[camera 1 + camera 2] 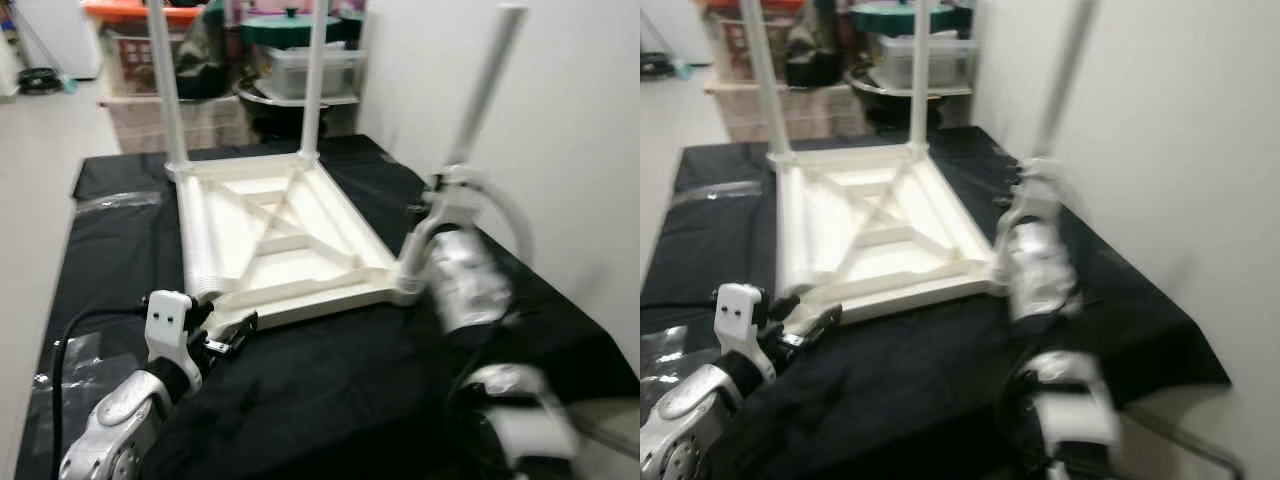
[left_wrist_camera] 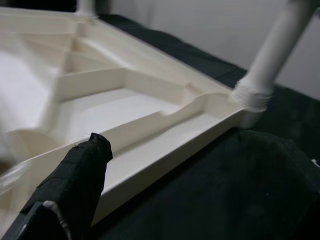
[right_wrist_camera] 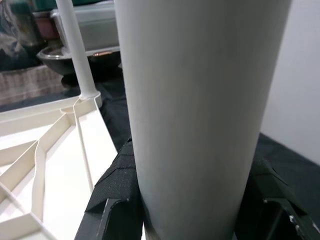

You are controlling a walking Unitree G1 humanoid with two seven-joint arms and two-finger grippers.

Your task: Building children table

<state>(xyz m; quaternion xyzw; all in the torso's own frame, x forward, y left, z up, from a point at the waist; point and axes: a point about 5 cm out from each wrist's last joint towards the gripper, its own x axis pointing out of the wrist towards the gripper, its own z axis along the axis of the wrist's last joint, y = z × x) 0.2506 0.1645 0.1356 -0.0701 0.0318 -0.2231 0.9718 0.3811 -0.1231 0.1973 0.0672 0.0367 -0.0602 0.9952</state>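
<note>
A white plastic children's table top (image 1: 270, 235) lies upside down on the black-covered table (image 1: 330, 390). Two white legs (image 1: 165, 80) (image 1: 315, 70) stand upright in its far corners. A third leg (image 1: 485, 85) sits in the near right corner socket (image 2: 250, 97) and leans to the right. My right gripper (image 1: 447, 183) is shut on the lower part of this leg (image 3: 195, 100), a black finger (image 3: 117, 200) on each side. My left gripper (image 1: 228, 338) is at the top's near left corner, against its rim.
A white wall (image 1: 560, 120) runs close along the right side. Storage bins and pots (image 1: 300, 60) crowd the floor behind the table. A strip of clear plastic (image 1: 115, 200) lies on the cloth at the far left. Pale floor (image 1: 40, 150) is on the left.
</note>
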